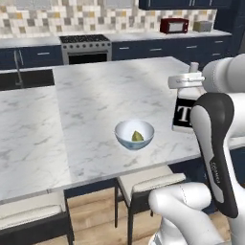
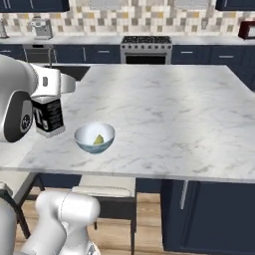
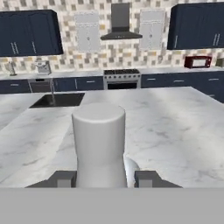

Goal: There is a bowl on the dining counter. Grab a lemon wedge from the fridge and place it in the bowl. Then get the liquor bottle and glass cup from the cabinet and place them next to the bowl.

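A steel stove [image 1: 85, 47] with black burners stands against the tiled back wall [image 1: 72, 21]. To the right of the stove, a red microwave [image 1: 173, 25] sits on the far surface, and further right of it a toaster [image 1: 203, 26]. Above the stove hangs a grey range hood [image 3: 120, 24]. Left of the stove sits a small silver appliance [image 3: 42, 67]. Well in front of the stove, two cushioned stools [image 1: 146, 184] stand on the wooden floor [image 1: 98, 217].
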Controlling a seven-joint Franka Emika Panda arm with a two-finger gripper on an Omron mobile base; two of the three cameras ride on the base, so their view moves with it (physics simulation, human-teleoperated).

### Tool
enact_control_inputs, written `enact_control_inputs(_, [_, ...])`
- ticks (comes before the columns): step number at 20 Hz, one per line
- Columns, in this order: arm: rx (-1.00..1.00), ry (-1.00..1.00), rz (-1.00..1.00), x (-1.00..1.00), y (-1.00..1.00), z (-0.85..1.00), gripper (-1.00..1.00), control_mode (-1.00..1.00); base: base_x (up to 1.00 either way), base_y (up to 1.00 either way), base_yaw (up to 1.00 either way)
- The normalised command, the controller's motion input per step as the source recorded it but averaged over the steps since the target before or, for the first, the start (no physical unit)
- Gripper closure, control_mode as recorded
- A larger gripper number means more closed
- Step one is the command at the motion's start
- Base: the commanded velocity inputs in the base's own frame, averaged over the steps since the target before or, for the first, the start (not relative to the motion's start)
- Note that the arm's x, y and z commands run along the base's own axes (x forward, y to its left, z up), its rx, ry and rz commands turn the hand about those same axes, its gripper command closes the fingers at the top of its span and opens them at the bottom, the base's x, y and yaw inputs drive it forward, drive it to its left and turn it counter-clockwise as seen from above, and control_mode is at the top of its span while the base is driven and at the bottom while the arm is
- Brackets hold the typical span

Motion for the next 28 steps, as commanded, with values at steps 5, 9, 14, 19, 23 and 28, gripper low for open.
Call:
enact_control_inputs(5, [0.00,0.00,0.00,0.00,0.00,0.00,1.00,1.00,0.93,-0.46,0.38])
enact_control_inputs(9, [0.00,0.01,0.20,0.61,-0.45,-0.24,1.00,-1.00,0.22,-0.09,0.07])
enact_control_inputs(14, [0.00,0.00,0.21,0.73,-0.87,-0.55,1.00,-1.00,0.00,0.00,0.00])
enact_control_inputs(19, [0.00,0.00,0.19,0.92,-0.57,-0.67,1.00,-1.00,0.00,0.00,0.00])
enact_control_inputs(23, [0.00,0.00,0.16,0.88,-0.31,-0.54,1.00,-1.00,0.00,0.00,0.00])
enact_control_inputs(28, [0.00,0.00,0.11,0.51,-0.15,-0.58,1.00,-1.00,0.00,0.00,0.00])
